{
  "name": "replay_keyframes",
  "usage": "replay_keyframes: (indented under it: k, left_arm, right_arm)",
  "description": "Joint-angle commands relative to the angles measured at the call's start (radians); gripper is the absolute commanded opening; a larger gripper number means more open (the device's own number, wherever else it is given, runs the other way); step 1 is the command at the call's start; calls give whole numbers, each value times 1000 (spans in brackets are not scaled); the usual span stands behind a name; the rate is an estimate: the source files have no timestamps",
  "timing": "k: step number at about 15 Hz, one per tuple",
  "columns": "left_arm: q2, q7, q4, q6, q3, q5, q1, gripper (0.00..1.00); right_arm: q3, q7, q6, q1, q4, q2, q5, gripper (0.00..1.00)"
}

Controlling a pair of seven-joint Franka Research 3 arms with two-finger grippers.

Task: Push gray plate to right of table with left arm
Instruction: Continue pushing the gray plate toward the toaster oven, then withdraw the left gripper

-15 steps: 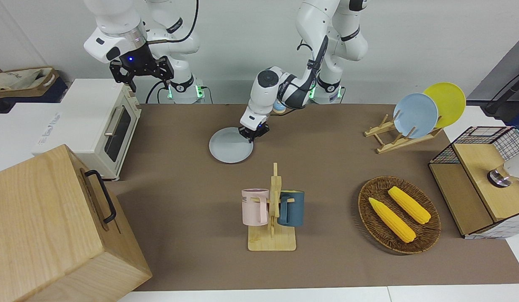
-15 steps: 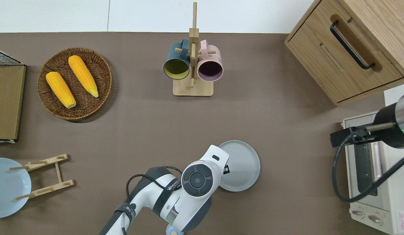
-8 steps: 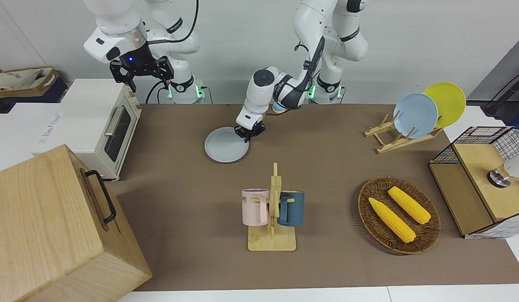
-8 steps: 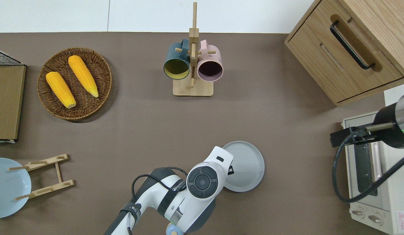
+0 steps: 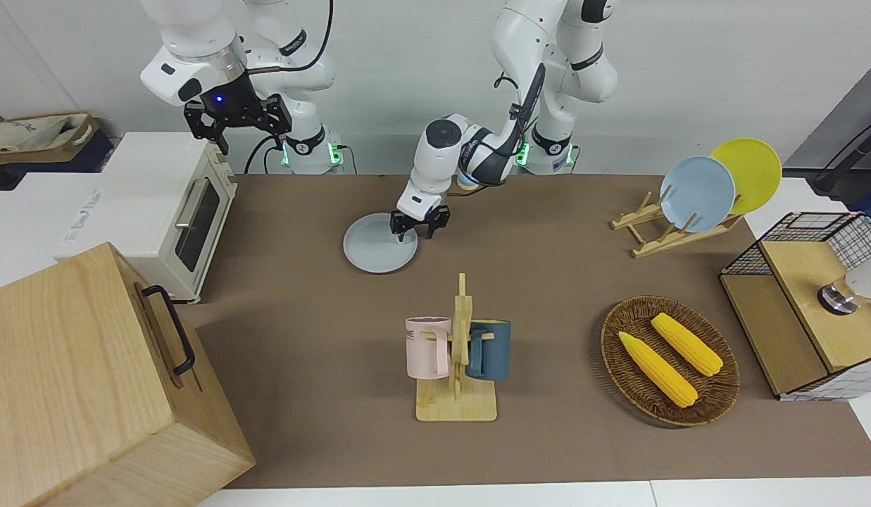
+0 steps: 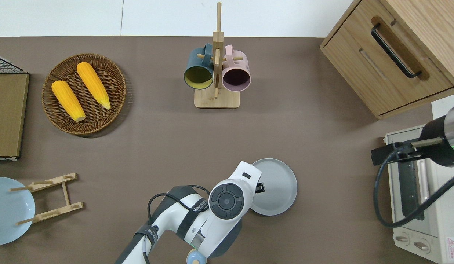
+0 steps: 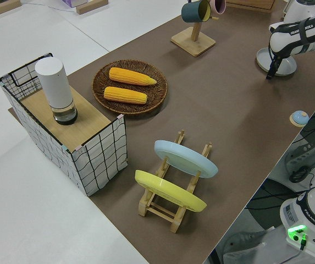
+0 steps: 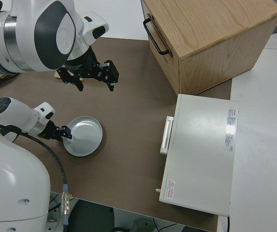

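The gray plate (image 5: pixel 379 243) lies flat on the table (image 5: pixel 548 282), between the mug rack (image 5: pixel 456 352) and the robots. The left gripper (image 5: pixel 419 229) hangs open and empty at its rim. It looks light, rigid and slippery; pushing low on the rim suits it. The right arm is parked.

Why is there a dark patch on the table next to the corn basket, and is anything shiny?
In the overhead view the basket throws a soft shadow on the table on its side nearer the robots; in the front view the wooden cabinet darkens the table beside it; in the left side view the white cylinder's metal base shines.
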State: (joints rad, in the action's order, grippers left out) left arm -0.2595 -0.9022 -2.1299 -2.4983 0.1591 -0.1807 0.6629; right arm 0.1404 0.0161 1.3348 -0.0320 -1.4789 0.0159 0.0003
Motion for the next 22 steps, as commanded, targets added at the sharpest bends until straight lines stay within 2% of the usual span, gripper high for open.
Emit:
replay_keyframes:
  k: [1, 4, 10, 17, 19, 22]
  left_arm:
    - [14, 14, 4, 6, -9, 9, 0, 993]
    - [29, 83, 4, 42, -10, 7, -25, 993]
    - [117, 281, 2, 215, -9, 6, -134, 993]
    - [203, 508, 13, 393, -10, -2, -311, 993]
    - [223, 587, 53, 491, -12, -2, -383, 993]
    - [221, 699, 177, 681, -12, -2, -485, 993]
  right_arm:
    - [16, 13, -16, -19, 9, 2, 4, 983]
    - [16, 12, -16, -19, 9, 2, 4, 983]
    - [16, 13, -16, -19, 9, 2, 4, 983]
    - [16, 13, -16, -19, 9, 2, 4, 983]
    - [16, 12, -16, -19, 9, 2, 4, 983]
    - [16, 13, -16, -19, 9, 2, 4, 983]
